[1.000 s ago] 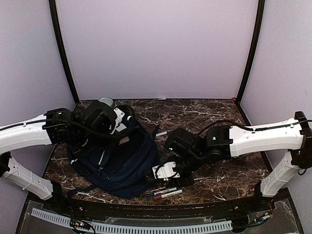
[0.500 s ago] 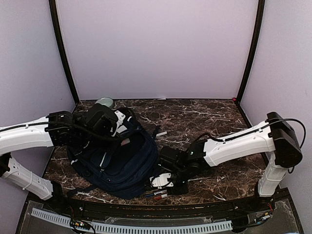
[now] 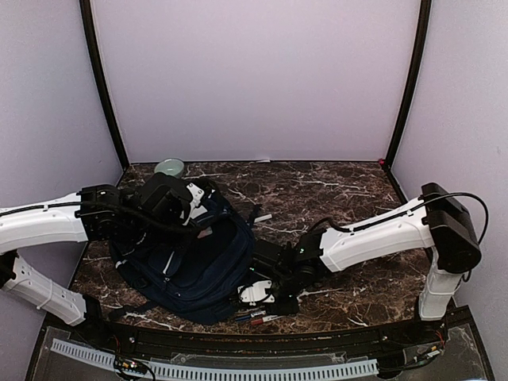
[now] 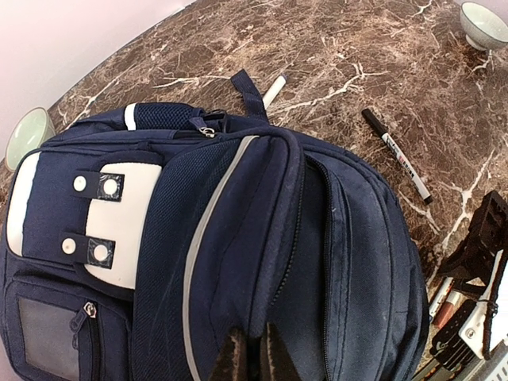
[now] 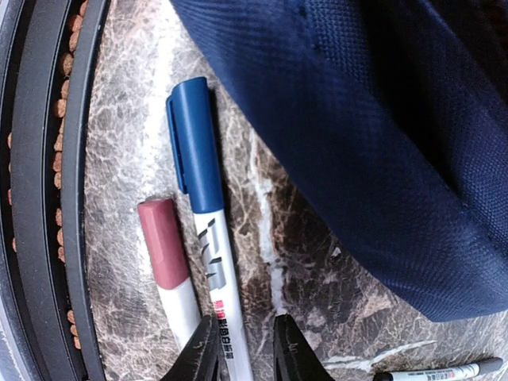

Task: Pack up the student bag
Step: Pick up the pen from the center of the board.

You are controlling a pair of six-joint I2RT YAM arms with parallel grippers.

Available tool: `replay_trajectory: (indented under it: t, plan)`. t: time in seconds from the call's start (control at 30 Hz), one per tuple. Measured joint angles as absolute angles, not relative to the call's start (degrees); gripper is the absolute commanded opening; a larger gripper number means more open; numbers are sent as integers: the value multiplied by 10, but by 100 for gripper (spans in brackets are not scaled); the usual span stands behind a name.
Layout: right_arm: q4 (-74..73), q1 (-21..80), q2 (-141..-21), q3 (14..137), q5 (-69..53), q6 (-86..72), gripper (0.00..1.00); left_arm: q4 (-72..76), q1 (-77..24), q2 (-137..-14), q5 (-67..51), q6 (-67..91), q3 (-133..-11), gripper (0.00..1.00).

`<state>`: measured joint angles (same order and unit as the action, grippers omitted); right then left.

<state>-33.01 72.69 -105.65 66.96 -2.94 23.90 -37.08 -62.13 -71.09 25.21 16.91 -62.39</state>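
Two-finger left gripper point(image 4: 250, 357): clenched, tips on your large navy-blue fabric backpack point(image 4: 230, 238).
Right gripper point(image 5: 242, 349): astride blue-capped white marker point(image 5: 208, 238); grip, you cannot tell; backpack just beside.

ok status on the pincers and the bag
Left pincer shut on the student bag, pinching fabric. Right pincer open, straddling the blue-capped marker, not clamped. Red-capped marker lies close alongside, may crowd the grip.
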Motion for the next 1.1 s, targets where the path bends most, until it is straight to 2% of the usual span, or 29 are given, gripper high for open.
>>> replay_trajectory:
  t: [0.4, 0.5, 0.77, 0.97, 1.1]
  plan:
    - [-332, 727, -1068, 681, -13, 248, 27, -365, -621, -711, 248, 170, -618, 0]
    - [-335, 727, -1081, 691, -12, 251, 24, -365, -621, -710, 248, 170, -618, 0]
    - [-354, 727, -1097, 715, -13, 263, 8, -367, -621, -701, 248, 170, -617, 0]
    - [-395, 727, -1090, 728, -2, 275, 5, -371, -621, -696, 248, 170, -617, 0]
    - [-430, 727, -1044, 732, 12, 288, 4, -376, -621, -695, 247, 170, -618, 0]
